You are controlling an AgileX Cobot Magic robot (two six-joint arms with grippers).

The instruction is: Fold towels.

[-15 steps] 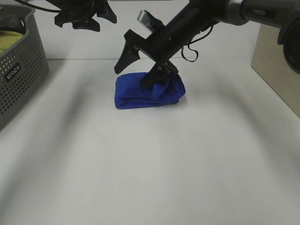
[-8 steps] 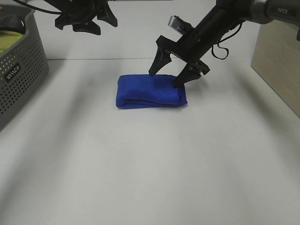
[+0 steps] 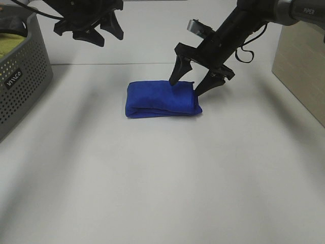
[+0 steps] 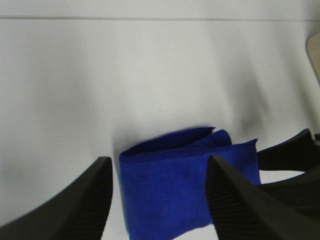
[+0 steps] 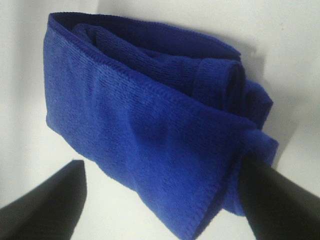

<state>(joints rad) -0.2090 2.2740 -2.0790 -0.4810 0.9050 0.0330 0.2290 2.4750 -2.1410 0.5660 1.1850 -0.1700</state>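
Spreading across the whole scene, a plain white tabletop [image 3: 162, 183] carries a grey perforated plastic laundry basket [image 3: 23, 76] at its left edge, with a yellow-green cloth [image 3: 10, 44] showing inside, and a pale wooden box [image 3: 302, 66] at its right. Near the middle towards the back lies the royal-blue plush microfibre towel [image 3: 161, 98], folded into a compact, layered rectangle flat on the table. The black right gripper [image 3: 195, 85] hangs over the towel's right end with its jaws spread apart, one fingertip over the top of the bundle and the other beside its end; it grasps nothing. The black left gripper [image 3: 94, 28] hovers high at the back left, well apart from the towel, jaws likewise parted and empty. The wrist views show stitched edges [image 5: 150, 85] stacked in several layers. Folding appears essentially finished, with the right arm at the release stage. The next move likely calls for lifting clear without snagging the top layer, or pressing the bundle flat.
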